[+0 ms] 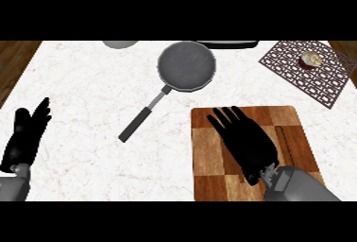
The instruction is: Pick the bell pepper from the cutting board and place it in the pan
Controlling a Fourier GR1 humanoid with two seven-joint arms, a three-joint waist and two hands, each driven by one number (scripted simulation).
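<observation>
A grey round pan (186, 66) lies at the counter's far middle, its dark handle (137, 123) running toward the lower left. The wooden cutting board (300, 123) sits at the lower right. My right hand (250, 145) lies flat over the board's middle with straight fingers pointing to the far left. No bell pepper shows anywhere; whatever is under the hand is hidden. My left hand (26, 134) rests open at the left edge, fingers up.
A brown patterned mat (293, 71) lies at the far right with a small round item (311, 59) on it. A grey bowl (120, 44) and a dark dish (226, 44) are cut off at the far edge. Wood floor shows beyond both sides.
</observation>
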